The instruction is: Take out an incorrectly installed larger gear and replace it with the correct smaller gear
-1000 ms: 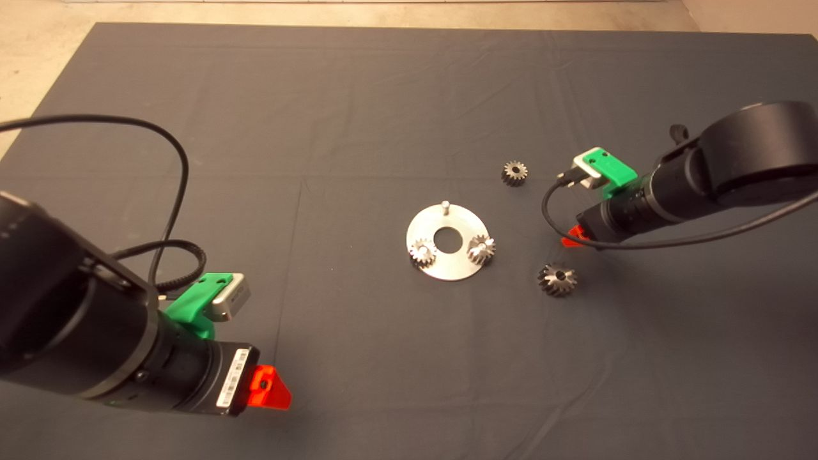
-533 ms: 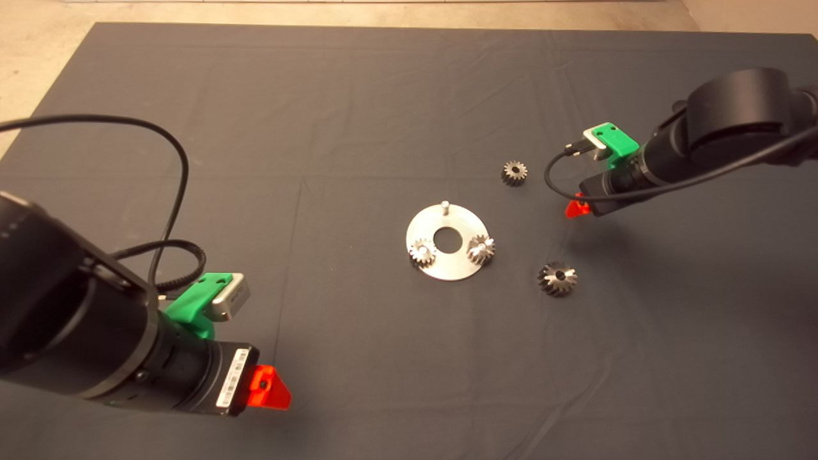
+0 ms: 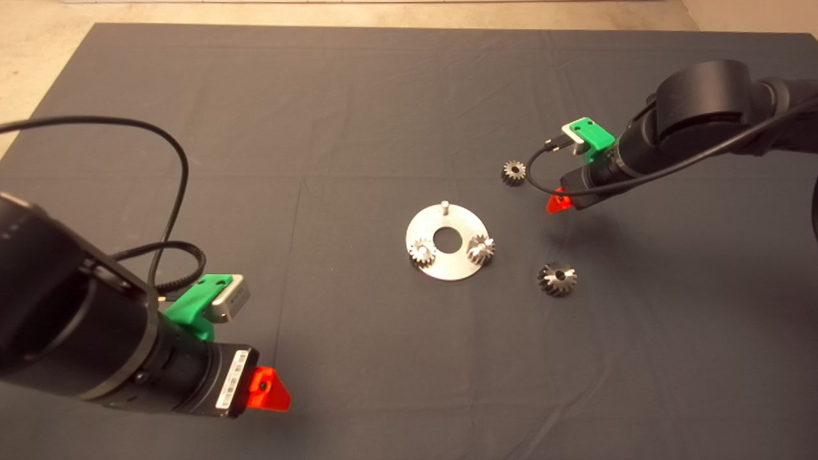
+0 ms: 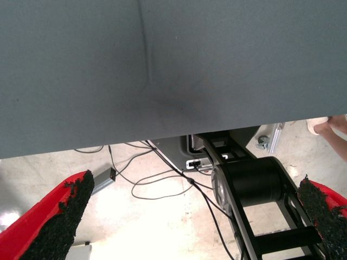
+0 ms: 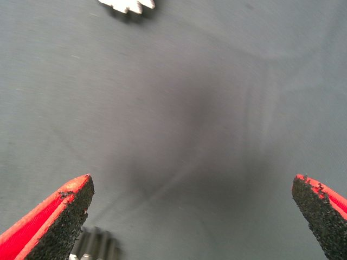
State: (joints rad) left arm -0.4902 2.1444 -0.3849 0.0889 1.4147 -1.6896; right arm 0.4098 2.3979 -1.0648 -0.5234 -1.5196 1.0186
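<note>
Since a second ago, the right gripper (image 3: pixel 557 203) has swung away from the larger gear (image 3: pixel 557 279) and across toward the smaller gear (image 3: pixel 514 172), which now sits just beside it, on its far-left side in the head view. Nothing else on the mat (image 3: pixel 319 128) has shifted.

Nearest the right gripper, its wrist view shows its fingers (image 5: pixel 51 222) spread wide and empty, with the toothed edge of the larger gear (image 5: pixel 95 250) peeking out right next to one pad, not between the two. The larger gear lies loose on the mat, off the round steel plate (image 3: pixel 447 271). On that plate, two small shiny gears (image 3: pixel 422 253) are seated, and a bare pin (image 3: pixel 445 206) stands free at the edge nearest the smaller gear. Farthest off, the left gripper (image 3: pixel 268 391) waits over the near left of the mat, its jaws wide and holding nothing.

The main risk I see is the approach: with the smaller gear off-centre ahead of the fingers, a descent from here could land a finger on the teeth and shove the gear aside, or closing could pinch only its rim and tip it. A tilted hold would then make seating its small hole on the pin awkward.
</note>
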